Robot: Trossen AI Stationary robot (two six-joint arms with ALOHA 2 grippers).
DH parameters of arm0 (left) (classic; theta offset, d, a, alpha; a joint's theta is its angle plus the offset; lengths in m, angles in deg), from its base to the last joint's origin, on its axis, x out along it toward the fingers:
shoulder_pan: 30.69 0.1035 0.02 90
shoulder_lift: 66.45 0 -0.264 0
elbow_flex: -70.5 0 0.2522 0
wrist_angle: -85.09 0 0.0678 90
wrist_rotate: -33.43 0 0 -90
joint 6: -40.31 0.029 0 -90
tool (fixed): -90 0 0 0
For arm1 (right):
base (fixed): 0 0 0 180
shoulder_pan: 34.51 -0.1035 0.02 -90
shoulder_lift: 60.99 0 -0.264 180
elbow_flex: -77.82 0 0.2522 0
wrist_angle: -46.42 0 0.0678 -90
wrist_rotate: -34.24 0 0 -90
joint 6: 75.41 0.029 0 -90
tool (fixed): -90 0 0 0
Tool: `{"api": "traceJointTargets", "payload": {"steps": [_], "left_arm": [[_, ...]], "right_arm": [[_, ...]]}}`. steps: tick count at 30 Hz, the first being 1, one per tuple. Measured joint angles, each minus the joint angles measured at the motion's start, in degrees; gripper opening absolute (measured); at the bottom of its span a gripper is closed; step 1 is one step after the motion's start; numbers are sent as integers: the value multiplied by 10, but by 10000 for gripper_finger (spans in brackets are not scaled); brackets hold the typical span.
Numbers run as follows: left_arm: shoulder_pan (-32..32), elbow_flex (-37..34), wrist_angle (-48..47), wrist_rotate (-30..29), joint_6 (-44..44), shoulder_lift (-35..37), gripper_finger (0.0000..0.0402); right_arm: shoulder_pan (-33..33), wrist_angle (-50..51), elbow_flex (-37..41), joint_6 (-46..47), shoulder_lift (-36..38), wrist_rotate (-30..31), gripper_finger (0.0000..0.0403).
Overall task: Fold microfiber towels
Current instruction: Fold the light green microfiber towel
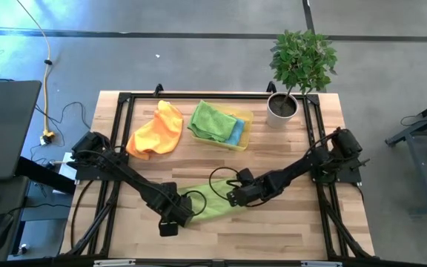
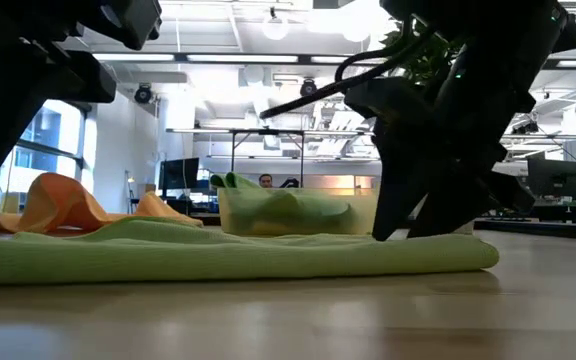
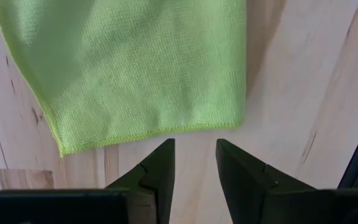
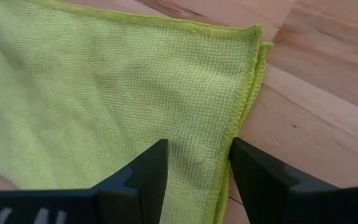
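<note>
A light green towel lies half folded, low centre on the bench. The left gripper, jaws apart, sits just off its hem. The right gripper, jaws apart, straddles a doubled edge; closing there might catch one layer and undo the fold.

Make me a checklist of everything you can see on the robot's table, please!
Surface: wooden table, black frame round it.
Job's things: light green towel flat at the front between the arms; orange towel bunched at the back; green towel on a blue one in the yellow tray.
Clutter: potted plant in the back corner.
Grippers: left gripper open, just off the towel's edge; right gripper open over its corner.
Cables: yellow cable on the floor.
Surroundings: office room.
</note>
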Motion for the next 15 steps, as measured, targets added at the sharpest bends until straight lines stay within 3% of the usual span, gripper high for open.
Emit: {"api": "traceJointTargets", "payload": {"steps": [6,15], "left_arm": [[0,0,0,0,0,0,106],[0,0,0,0,-1,0,106]], "right_arm": [[-3,2,0,-2,-2,18,149],[-3,58,-1,2,-5,22,46]]}}
